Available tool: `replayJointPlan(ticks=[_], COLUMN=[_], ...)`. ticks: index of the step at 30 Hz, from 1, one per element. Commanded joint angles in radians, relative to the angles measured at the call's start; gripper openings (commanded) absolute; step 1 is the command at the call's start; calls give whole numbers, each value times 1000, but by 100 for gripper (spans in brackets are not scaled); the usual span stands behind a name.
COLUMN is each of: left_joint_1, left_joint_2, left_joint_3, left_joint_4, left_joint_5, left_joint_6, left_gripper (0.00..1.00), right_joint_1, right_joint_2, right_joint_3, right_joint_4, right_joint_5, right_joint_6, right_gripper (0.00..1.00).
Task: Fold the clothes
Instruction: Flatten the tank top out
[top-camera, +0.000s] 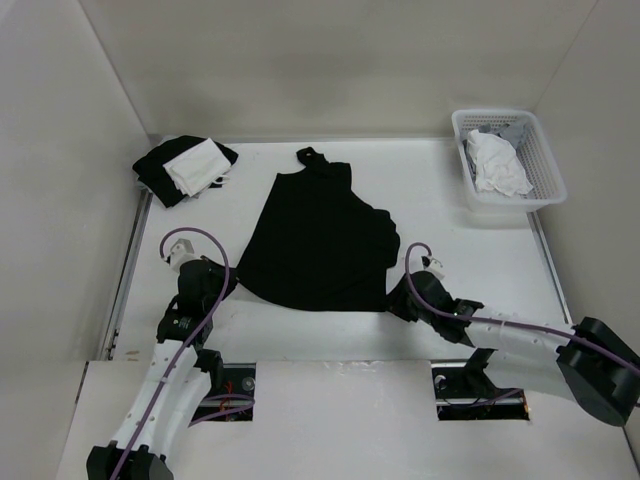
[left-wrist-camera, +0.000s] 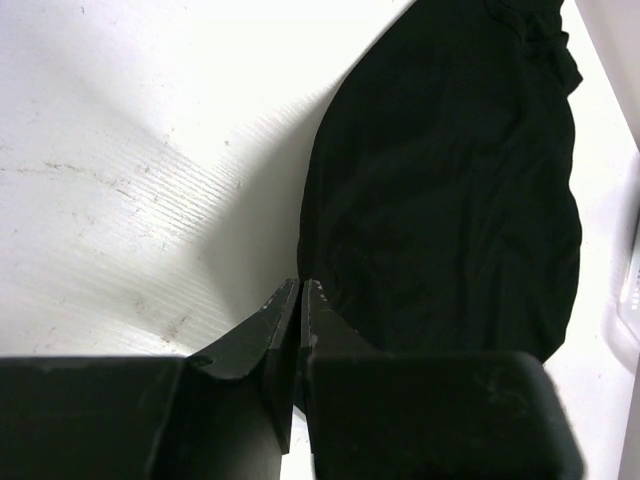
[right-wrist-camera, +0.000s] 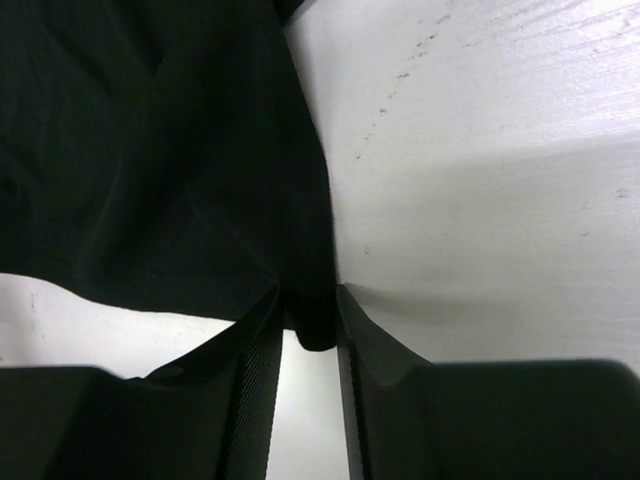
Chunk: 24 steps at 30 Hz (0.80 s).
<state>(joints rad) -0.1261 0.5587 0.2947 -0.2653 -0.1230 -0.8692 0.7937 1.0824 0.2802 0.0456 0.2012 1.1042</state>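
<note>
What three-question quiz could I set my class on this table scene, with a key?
1. True or false: the basket at the far right holds white clothes.
2. Which thing has a corner between the jaws of the right pincer? A a sock; B the black top; C a towel.
3. At the far left, a white cloth lies on a bundle of what colour?
Key: 1 true; 2 B; 3 black.

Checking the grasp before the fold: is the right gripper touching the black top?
Touching. In the right wrist view, a corner of the black top sits between the jaws of the right gripper, lying against both of them with no gap showing on either side.
</note>
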Motion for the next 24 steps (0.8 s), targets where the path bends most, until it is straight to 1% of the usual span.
replayJointPlan(ticks=[1, 5, 6, 7, 9, 10, 12, 14, 16, 18, 19, 21, 24], left_joint_1=[-7, -7, -7, -7, -8, -10, -10, -14, -19, -23, -28, -55, -108], left_joint_2=[0, 1, 3, 4, 7, 7, -2, -14, -39, -65, -71, -65, -40], left_joint_3=[1, 3, 3, 4, 7, 14, 36, 82, 159, 257, 294, 404, 558], left_joint_4=[46, 49, 51, 51, 55, 58, 64, 69, 71, 83, 95, 144, 210], left_joint_5=[3, 3, 3, 3, 3, 5, 5, 3, -12, -47, -67, -108, -174], left_joint_6=[-5, -5, -5, -7, -8, -11, -17, -27, -34, -51, -65, -82, -57], left_gripper=[3, 3, 3, 3, 3, 3, 2, 1, 0, 0, 0, 0, 0], right_joint_1=[9, 17, 17, 17, 17, 17, 23, 31, 51, 77, 89, 124, 192], right_joint_2=[8, -16, -19, -21, -24, -35, -94, -195, -326, -428, -455, -487, -470], right_joint_3=[-15, -27, -29, -29, -26, -16, 7, 60, 156, 291, 351, 526, 762], right_joint_4=[23, 8, 8, 8, 14, 7, -7, -77, -198, -332, -380, -469, -503], right_joint_5=[-6, -9, -8, -5, 6, 18, 59, 107, 165, 249, 283, 367, 492], right_joint_6=[29, 48, 49, 51, 49, 43, 17, -42, -119, -197, -231, -323, -478], right_gripper=[30, 29, 27, 22, 10, 6, 3, 2, 1, 1, 1, 1, 1])
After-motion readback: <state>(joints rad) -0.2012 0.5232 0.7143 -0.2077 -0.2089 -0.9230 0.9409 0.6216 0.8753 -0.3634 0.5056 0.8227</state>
